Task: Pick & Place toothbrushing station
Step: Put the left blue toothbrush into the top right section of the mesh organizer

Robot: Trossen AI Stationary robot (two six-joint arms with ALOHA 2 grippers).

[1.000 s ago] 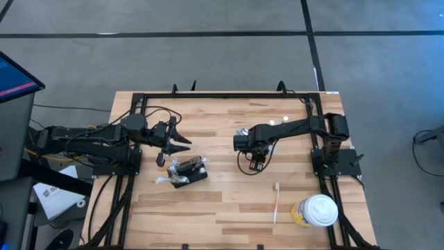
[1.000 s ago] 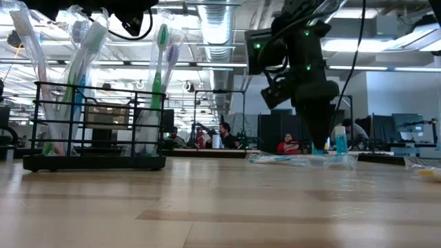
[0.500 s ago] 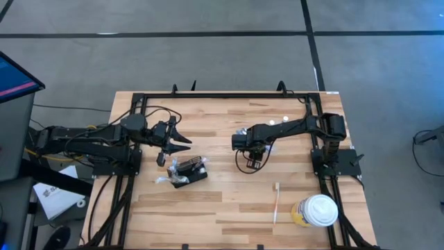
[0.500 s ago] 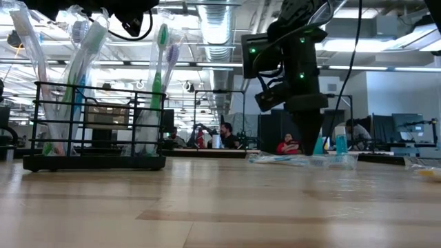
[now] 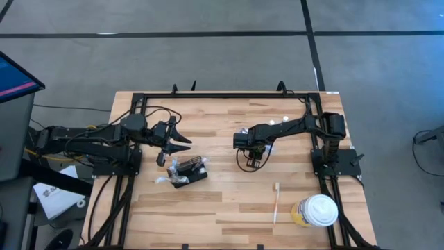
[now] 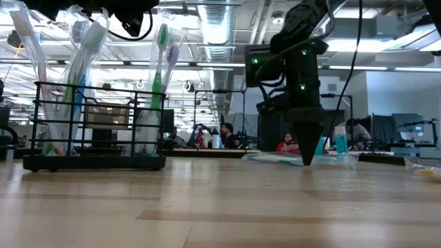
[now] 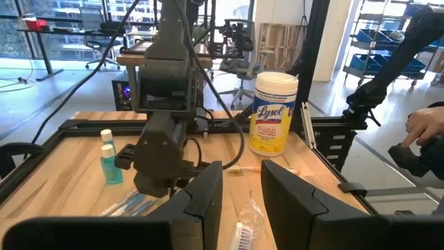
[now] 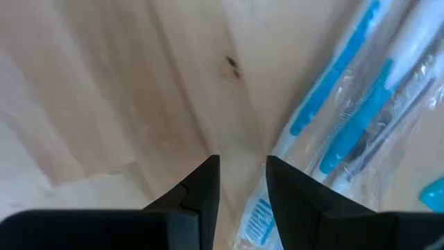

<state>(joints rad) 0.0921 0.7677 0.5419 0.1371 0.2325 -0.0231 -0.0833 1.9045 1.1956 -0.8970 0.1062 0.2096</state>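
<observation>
While left hand hovers narrowly parted, toothbrushing station just beside, right hand narrowly parted, well apart.

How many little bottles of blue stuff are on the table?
2, standing side by side: one blue-liquid bottle and a second bottle just behind it, near the table's far edge beyond the right arm. Others may be hidden.
</observation>
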